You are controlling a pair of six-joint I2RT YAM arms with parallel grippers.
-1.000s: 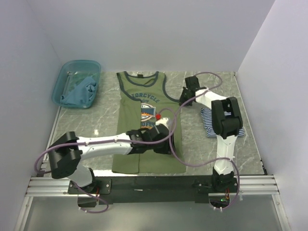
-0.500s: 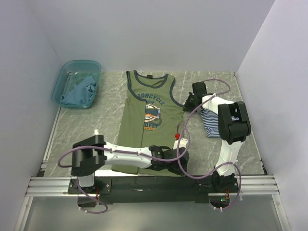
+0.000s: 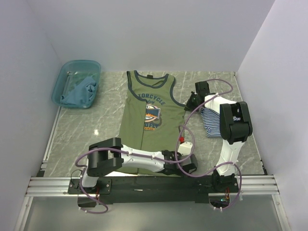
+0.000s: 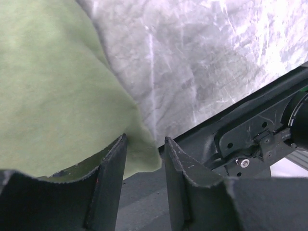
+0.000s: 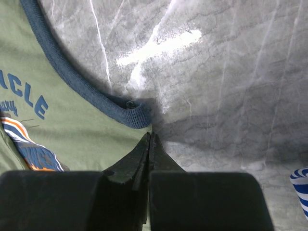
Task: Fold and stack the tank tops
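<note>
Since one second ago, your left gripper (image 4: 144,140) swinging from chest print down to near hem corner; olive green tank top with dark trim (image 3: 149,122) sliding rightward. Its fingers (image 4: 108,173) standing apart, hem corner lying between, unpinched. Your right gripper (image 5: 149,138) clenching armhole edge. Risks: corner slipping out as you are closing; uneven lifting skewing fold. Wrist views showing cloth at tips; overhead showing navy-and-white striped tank top (image 3: 208,120) partly hidden under right arm, plain teal-blue tank top (image 3: 79,94) in translucent teal plastic basin (image 3: 81,62).
</note>
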